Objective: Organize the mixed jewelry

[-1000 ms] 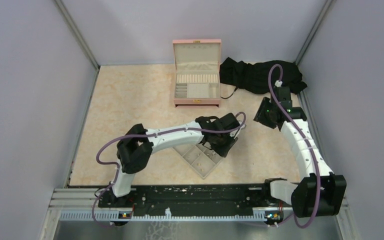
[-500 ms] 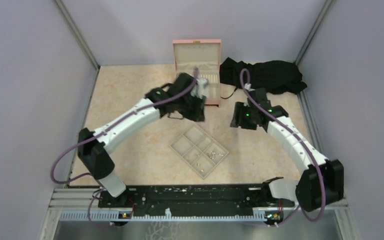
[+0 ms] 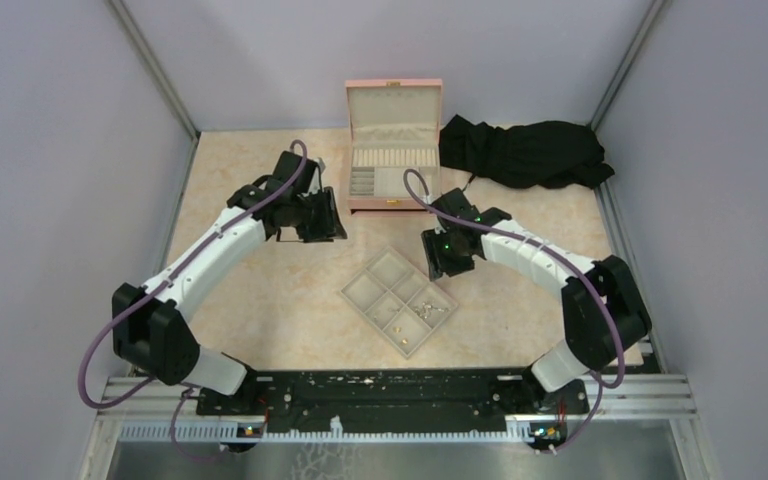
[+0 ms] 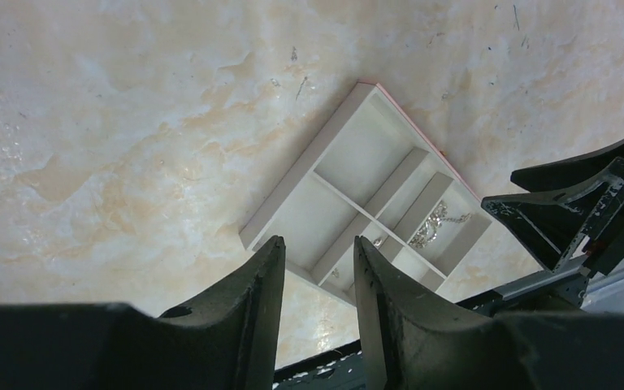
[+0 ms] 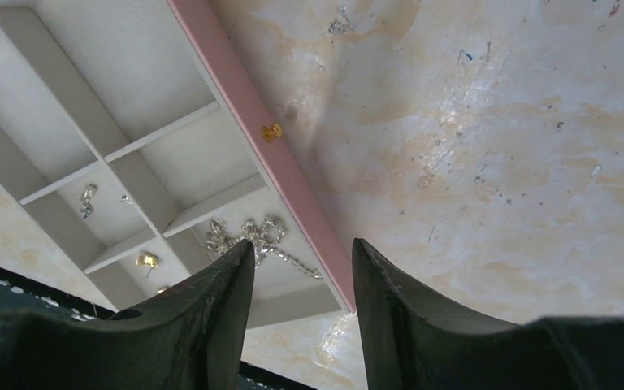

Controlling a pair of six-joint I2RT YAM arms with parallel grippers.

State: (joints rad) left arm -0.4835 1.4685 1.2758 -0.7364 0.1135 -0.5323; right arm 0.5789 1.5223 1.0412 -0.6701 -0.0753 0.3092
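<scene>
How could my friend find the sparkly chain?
Find the beige tray set cornerwise mid-table, nearer than the open pink box. The chain lies in a compartment by the tray's pink edge. It is a silvery tangle; the gold bits next door are two tiny dots.

left gripper [image 4: 317, 248]: fingers apart, nothing between them
tray [image 4: 357, 175]: on marbled table [image 4: 130, 122]
jewelry [image 4: 435, 225]: pale chain in one compartment

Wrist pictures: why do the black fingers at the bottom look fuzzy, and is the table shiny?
Left wrist view: the fingers sit very near the lens, so they look soft, while the tray behind is clearer. Right wrist view: the fingers are soft too, and the table shows a pale shiny patch. Top view: even light, only faint shadows under the arms.
</scene>
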